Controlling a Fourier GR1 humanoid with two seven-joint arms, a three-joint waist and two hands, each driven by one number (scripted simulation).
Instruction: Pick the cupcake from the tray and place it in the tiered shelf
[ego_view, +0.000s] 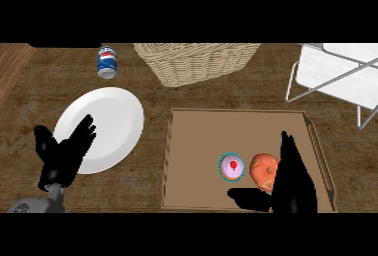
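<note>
So the cupcake (232, 167) sits in the brown tray (244, 120), roughly in the middle of the lower half, pink frosting with a red blob on top and a teal wrapper ring. Right next to it on the right is an orange donut-looking thing (263, 170), close enough that they look nearly touching. I'd guess that's there to make the pick harder, since fingers coming down have little room on that side.

The right hand (291, 185) is over the tray's lower right part, fingers straight and pointing up the view, thumb sticking out left below the cupcake. It's released, holding nothing, and it partly covers the donut. Looks like it's lining up for the cupcake, with the thumb on the near side.

The left hand (63, 150) rests open, fingers up, over the lower left edge of the white plate (111, 115), not doing anything.

The white tiered shelf (336, 70) is at the top right, well apart from the tray, so there's a carry ahead. There's also a wicker basket (193, 62) and a soda can (107, 62) up top on the desk (148, 200), both out of the way.
</note>
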